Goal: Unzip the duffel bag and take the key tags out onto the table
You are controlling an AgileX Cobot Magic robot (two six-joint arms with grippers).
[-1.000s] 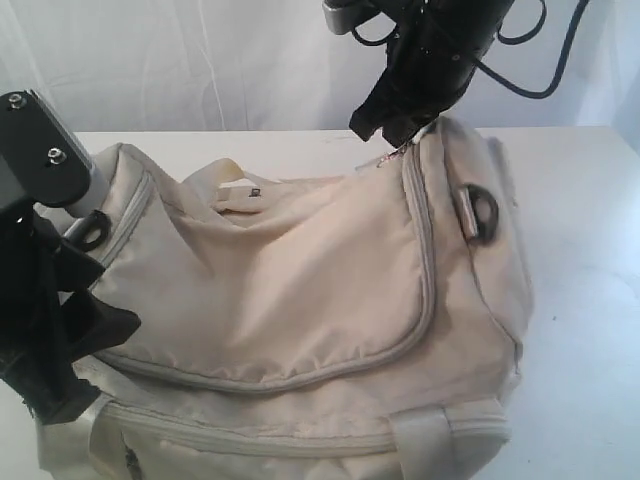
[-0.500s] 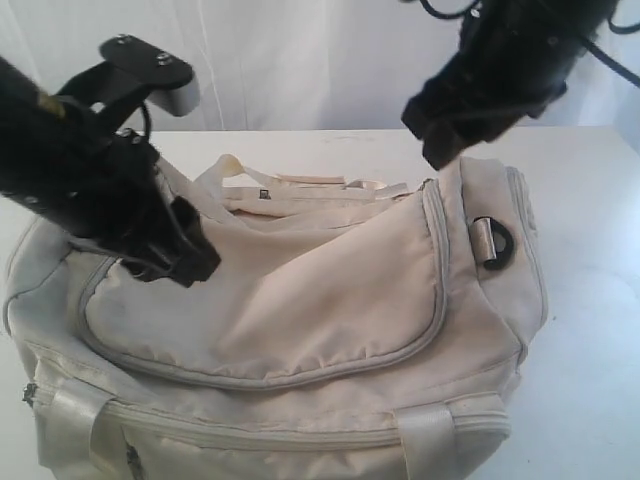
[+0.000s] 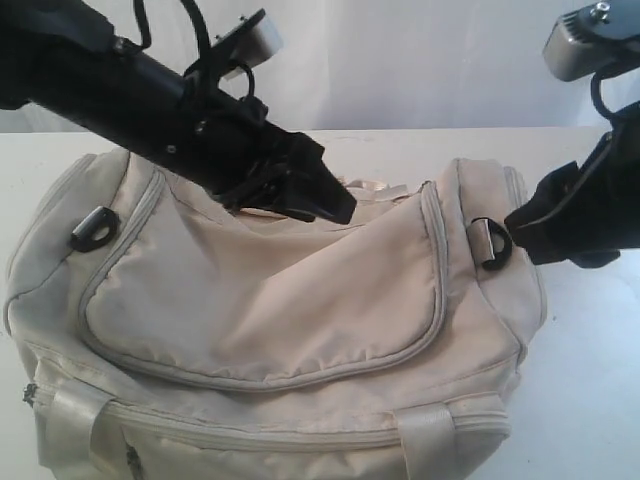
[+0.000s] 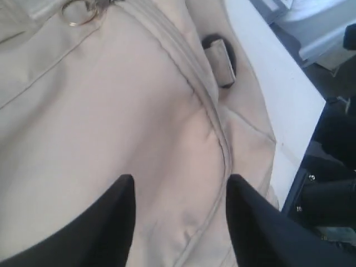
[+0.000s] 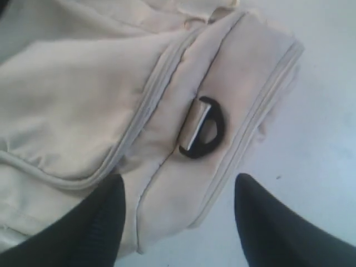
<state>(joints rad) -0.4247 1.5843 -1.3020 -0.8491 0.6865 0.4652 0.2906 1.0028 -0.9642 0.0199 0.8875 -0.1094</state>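
The cream duffel bag (image 3: 280,310) lies across the white table (image 3: 590,380); its grey curved zipper (image 3: 436,290) looks closed along the front. My left gripper (image 3: 335,205) reaches over the bag's top middle near the straps. In the left wrist view my left gripper (image 4: 181,178) is open and empty just above the fabric, with a metal zipper ring (image 4: 75,12) further off. My right gripper (image 3: 525,225) hangs beside the bag's right end by a black D-ring (image 3: 492,243). It shows open and empty in the right wrist view (image 5: 179,178). The key tags are hidden.
A second black D-ring (image 3: 92,228) sits on the bag's left end. Cream handle straps (image 3: 375,187) lie at the top behind the left gripper. The table edge (image 4: 303,105) runs close past the bag's right end. A white backdrop stands behind.
My right gripper let go at the bag's top, opened and moved right and down beside the bag's end. My left arm swung from the bag's left side up across to its top middle.
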